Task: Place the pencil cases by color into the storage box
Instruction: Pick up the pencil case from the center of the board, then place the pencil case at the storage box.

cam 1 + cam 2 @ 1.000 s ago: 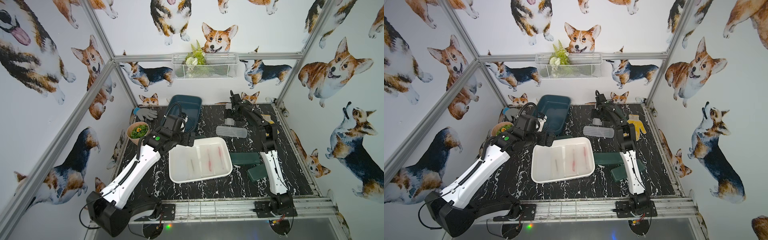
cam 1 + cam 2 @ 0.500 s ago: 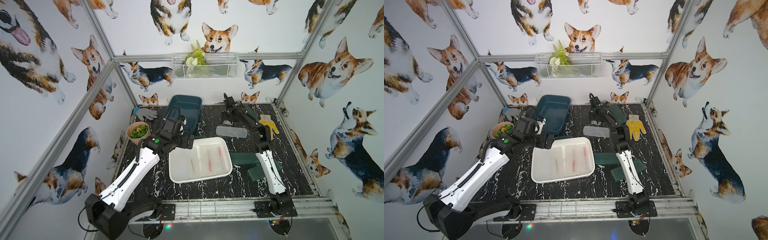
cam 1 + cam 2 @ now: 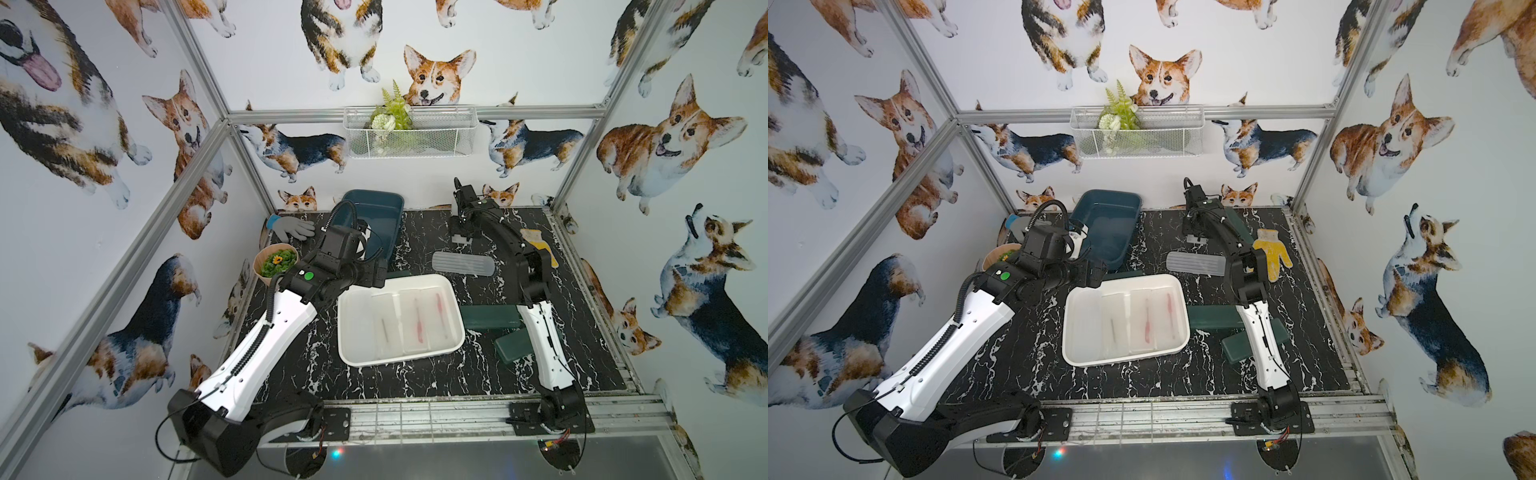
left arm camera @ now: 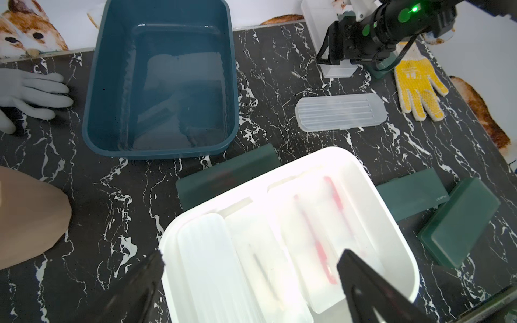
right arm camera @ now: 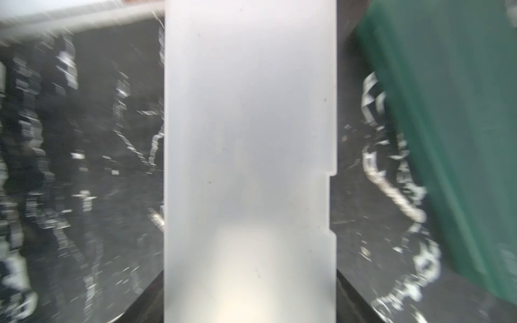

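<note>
Several frosted white pencil cases (image 3: pixel 415 320) (image 4: pixel 201 265) lie side by side in the white storage box (image 3: pixel 345 324) (image 3: pixel 1068 328). Another ribbed frosted one (image 3: pixel 462 264) (image 4: pixel 340 112) lies on the table behind it. Dark green cases lie right of the box (image 3: pixel 492 318) (image 3: pixel 513 347) and behind it (image 4: pixel 228 174). The teal storage box (image 3: pixel 374 224) (image 4: pixel 112 84) holds none. At the back, my right gripper (image 3: pixel 462 232) (image 5: pixel 249 302) is shut on a frosted white pencil case (image 5: pixel 249 125) (image 3: pixel 1196 238), one jaw against each long edge. My left gripper (image 4: pixel 251 268) (image 3: pixel 376 274) hangs open above the white box's corner.
A grey glove (image 3: pixel 291 227) and a bowl of greens (image 3: pixel 276 262) sit at the back left. A yellow glove (image 3: pixel 1273 253) lies at the back right beside my right arm. Another dark green case (image 5: pixel 447 139) lies close to the held one. A wire basket (image 3: pixel 409 133) hangs on the back wall.
My right gripper has swung slightly left at the back of the table, uncovering the yellow glove, and its jaws have narrowed onto the frosted case. The left arm has barely moved.
</note>
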You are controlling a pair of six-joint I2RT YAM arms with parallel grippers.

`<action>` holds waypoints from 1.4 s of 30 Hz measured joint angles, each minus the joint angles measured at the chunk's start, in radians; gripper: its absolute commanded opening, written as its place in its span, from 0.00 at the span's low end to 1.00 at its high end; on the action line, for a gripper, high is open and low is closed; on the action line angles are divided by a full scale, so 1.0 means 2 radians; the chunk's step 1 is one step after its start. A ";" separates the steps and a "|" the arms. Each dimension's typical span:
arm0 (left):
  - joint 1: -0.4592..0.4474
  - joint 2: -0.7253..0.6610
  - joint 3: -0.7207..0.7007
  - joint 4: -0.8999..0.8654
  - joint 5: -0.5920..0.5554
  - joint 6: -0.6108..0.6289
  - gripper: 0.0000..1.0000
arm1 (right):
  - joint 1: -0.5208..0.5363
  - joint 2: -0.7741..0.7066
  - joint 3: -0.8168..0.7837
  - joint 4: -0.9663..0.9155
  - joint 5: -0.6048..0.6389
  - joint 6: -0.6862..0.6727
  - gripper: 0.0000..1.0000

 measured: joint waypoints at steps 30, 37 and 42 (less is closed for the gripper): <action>0.001 -0.218 -0.110 -0.151 0.038 -0.062 1.00 | 0.365 -0.429 -0.407 -0.090 0.055 0.192 0.59; -0.006 -0.229 -0.124 -0.152 0.050 -0.092 1.00 | 0.441 -0.398 -0.402 -0.105 0.065 0.249 0.59; -0.006 -0.214 -0.115 -0.152 0.040 -0.105 1.00 | 0.462 -0.349 -0.384 -0.103 0.052 0.262 0.59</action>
